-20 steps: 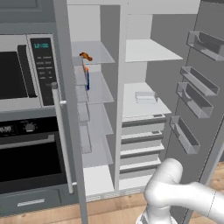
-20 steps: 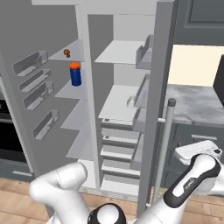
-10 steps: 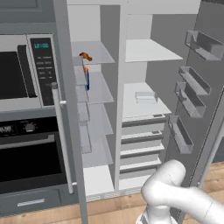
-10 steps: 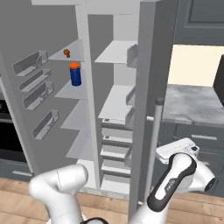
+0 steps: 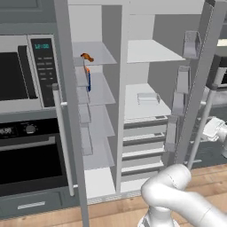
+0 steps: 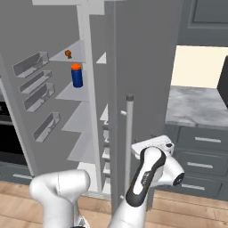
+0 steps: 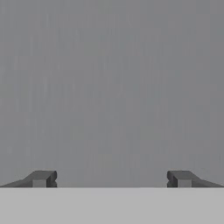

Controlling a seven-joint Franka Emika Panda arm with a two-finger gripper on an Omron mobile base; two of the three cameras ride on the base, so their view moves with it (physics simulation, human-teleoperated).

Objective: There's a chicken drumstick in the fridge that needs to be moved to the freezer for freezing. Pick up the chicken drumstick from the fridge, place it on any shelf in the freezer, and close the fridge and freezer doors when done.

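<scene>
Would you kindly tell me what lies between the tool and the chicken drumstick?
In the right base view, the grey fridge door stands between the tool and the chicken drumstick.

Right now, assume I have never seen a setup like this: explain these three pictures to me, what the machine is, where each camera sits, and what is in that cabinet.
This is a rendered kitchen with a white robot arm on a base that drives. Two pictures come from cameras on that base, looking forward from the arm's left and right. The third comes from a camera on the hand.

The tall grey unit holds the fridge, the wider white-shelved side, and the freezer, the narrower side with glass shelves. The chicken drumstick lies on an upper freezer shelf, with a blue can one shelf below it.

The end effector is open and holds nothing; it faces a plain grey surface. In the right base view the arm reaches to the outer face of the fridge door, which is swung partway shut. The freezer door stands open.
</scene>
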